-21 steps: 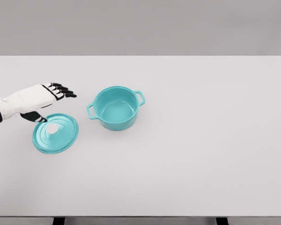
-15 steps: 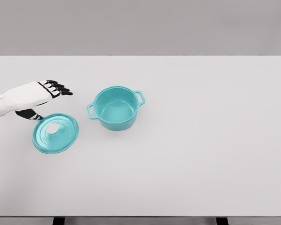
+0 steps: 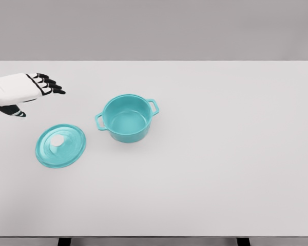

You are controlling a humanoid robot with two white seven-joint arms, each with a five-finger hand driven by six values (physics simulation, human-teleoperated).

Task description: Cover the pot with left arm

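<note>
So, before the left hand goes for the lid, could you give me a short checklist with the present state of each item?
1. Pot upright and uncovered: ok.
2. Lid flat on the table, knob up, beside the pot and apart from it: ok.
3. Left hand empty, fingers spread: ok.
4. Left hand over the lid: not ok, it is behind it, near the left edge.
5. Table between lid and pot free: ok.

I see bright, even, diffuse light with no glare; the table (image 3: 220, 154) shows barely any shadows, and edges look slightly soft across the frame.
</note>
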